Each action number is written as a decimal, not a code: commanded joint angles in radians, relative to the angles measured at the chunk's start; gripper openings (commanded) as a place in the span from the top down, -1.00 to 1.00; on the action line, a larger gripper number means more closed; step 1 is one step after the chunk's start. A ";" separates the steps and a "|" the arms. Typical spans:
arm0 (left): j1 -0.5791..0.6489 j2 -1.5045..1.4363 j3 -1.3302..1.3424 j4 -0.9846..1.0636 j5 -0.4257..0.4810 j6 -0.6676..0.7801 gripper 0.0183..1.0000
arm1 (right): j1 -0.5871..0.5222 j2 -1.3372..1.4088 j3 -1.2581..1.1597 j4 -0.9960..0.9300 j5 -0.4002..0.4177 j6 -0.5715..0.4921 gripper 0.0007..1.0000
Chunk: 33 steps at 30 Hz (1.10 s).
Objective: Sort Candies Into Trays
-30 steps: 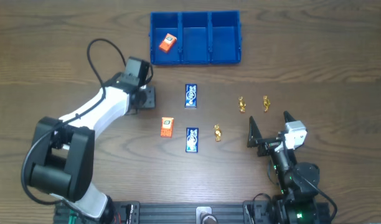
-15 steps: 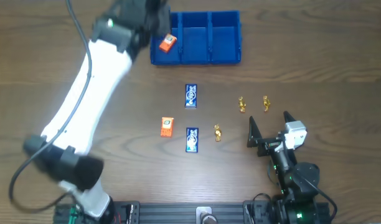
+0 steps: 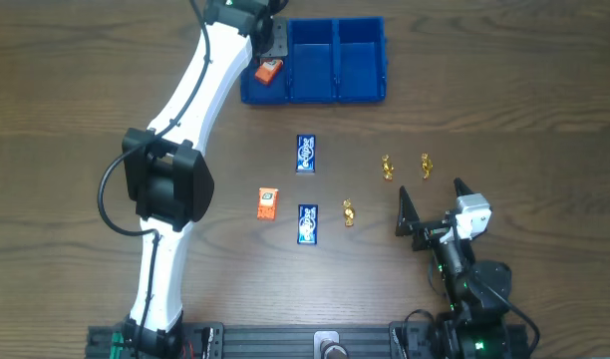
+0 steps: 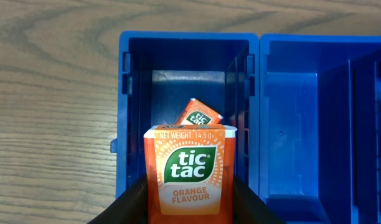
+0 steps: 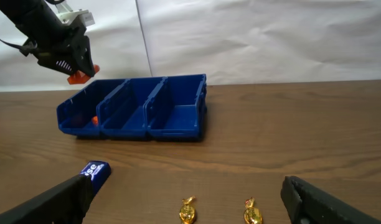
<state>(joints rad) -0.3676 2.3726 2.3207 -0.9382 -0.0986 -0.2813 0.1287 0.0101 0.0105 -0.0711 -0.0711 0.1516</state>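
Note:
My left gripper (image 4: 190, 193) is shut on an orange candy box (image 4: 190, 171) and holds it above the left compartment of the blue tray (image 4: 129, 124). Another orange box (image 4: 200, 114) lies in that compartment. In the top view the left gripper (image 3: 269, 36) is over the tray's left end (image 3: 247, 92), beside the orange box inside (image 3: 269, 70). A third orange box (image 3: 268, 203), two blue boxes (image 3: 306, 154) (image 3: 307, 224) and three gold candies (image 3: 387, 167) (image 3: 425, 165) (image 3: 349, 211) lie on the table. My right gripper (image 3: 432, 204) stands open low at the right, holding nothing.
The tray's middle (image 3: 312, 55) and right (image 3: 360, 55) compartments hold nothing. From the right wrist, the tray (image 5: 172, 115) stands far ahead, with gold candies (image 5: 188, 210) (image 5: 251, 211) and a blue box (image 5: 96, 171) close by. Bare wooden table (image 3: 524, 120) lies at the right.
The left arm has swung from mid-table at the left up to the tray's left compartment, carrying an orange box. The right arm has not moved.

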 commanded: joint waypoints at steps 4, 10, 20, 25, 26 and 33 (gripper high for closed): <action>0.009 -0.006 0.026 0.000 0.022 -0.003 0.27 | 0.002 -0.007 -0.003 -0.005 0.005 0.004 -1.00; 0.010 -0.006 0.026 -0.005 0.000 -0.029 -0.56 | 0.002 -0.007 -0.003 -0.005 0.005 0.004 -1.00; -0.045 -0.303 -0.189 0.059 -0.051 -0.048 -1.00 | 0.002 -0.007 -0.003 -0.005 0.005 0.004 -1.00; -0.113 -0.641 -0.600 0.182 -0.062 -0.068 -1.00 | 0.002 -0.007 -0.003 -0.005 0.005 0.004 -0.99; -0.128 -0.714 -0.702 0.197 -0.062 -0.080 -1.00 | 0.002 -0.007 -0.003 -0.005 0.005 0.004 -1.00; -0.204 -0.960 -1.218 0.272 -0.015 -0.198 -1.00 | 0.002 -0.007 -0.003 -0.005 0.005 0.004 -1.00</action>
<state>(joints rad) -0.5461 1.4296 1.3231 -0.7002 -0.1360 -0.4061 0.1287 0.0101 0.0105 -0.0719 -0.0711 0.1516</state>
